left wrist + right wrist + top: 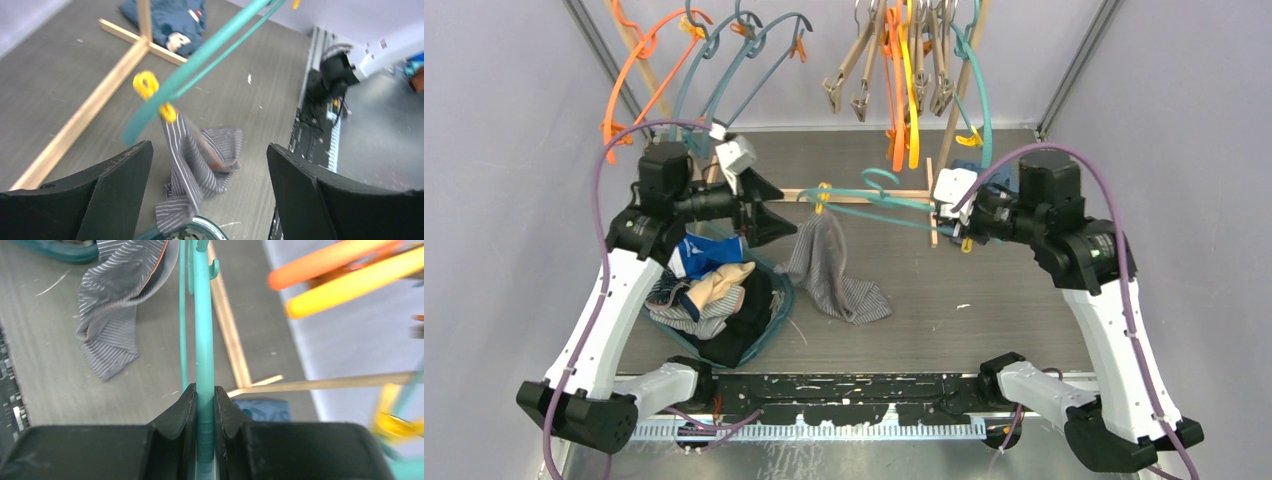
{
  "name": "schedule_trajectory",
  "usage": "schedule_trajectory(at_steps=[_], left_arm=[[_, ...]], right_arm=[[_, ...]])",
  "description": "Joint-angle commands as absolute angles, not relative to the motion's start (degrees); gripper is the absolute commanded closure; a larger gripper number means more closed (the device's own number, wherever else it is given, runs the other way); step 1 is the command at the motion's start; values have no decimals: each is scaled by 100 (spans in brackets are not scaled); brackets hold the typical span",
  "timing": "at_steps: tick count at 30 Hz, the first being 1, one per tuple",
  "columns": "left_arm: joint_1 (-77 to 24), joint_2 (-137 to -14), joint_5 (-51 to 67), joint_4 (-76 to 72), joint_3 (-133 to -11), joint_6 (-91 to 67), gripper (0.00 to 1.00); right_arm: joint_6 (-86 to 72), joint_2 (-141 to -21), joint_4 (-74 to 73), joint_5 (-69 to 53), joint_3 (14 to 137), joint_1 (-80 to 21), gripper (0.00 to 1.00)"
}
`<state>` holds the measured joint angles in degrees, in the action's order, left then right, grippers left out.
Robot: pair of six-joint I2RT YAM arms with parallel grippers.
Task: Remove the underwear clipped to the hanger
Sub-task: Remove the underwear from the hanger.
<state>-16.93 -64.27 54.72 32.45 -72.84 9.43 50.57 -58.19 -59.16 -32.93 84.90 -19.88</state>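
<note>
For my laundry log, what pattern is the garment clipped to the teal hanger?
The underwear is grey with fine pale pinstripes, clearest in left wrist view.

No readable text in any of the three views, honestly; the closest thing is a white printed patch on the blue garment (165, 22) lying by the wooden frame in the left wrist view, and it's too blurry to make out any letters or numbers; no legible labels or brand marks show on the arms or hangers either.
</note>
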Motion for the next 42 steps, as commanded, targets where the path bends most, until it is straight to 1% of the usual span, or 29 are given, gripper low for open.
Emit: schedule_trajectory(at_steps=[1,6,10,14,17,21,26,30,36,42], left_arm=[[-1277,-6111,5555,2371,-7490,2,13],[-914,-6182,5471,2403,-7769,-524,13],[-606,-6266,5744,2272,-7870,-1059,13],[-545,-6305,5872,2303,-7845,-1181,13],[-545,-6440,6394,2389,-7776,-1206,13],[-596,-6713,6774,2605,-7751,-1290,21],[-1015,-6859,6698,3207,-7754,-767,22],[-1441,-7013,6571,3877,-7745,4,19],[-1651,-7101,6744,3960,-7331,235,18],[-1985,-7209,6770,4511,-7145,892,17]], right_arm=[[4803,-5852,-5553,-2782,9459,-1859,99],[4804,-5826,-5589,-2793,9878,-1855,99],[5214,-5697,-5833,-3093,9630,-1855,99],[5875,-5740,-6440,-3427,9436,-1855,99],[6179,-5710,-6792,-3749,9249,-1855,99],[6480,-5629,-6993,-4102,9000,-1855,99],[6656,-5544,-7092,-4429,8775,-1855,99],[6728,-5423,-7077,-4645,8651,-1855,99],[6690,-5272,-6955,-5105,8394,-1860,99],[6653,-5305,-6842,-5250,8223,-1855,99]])
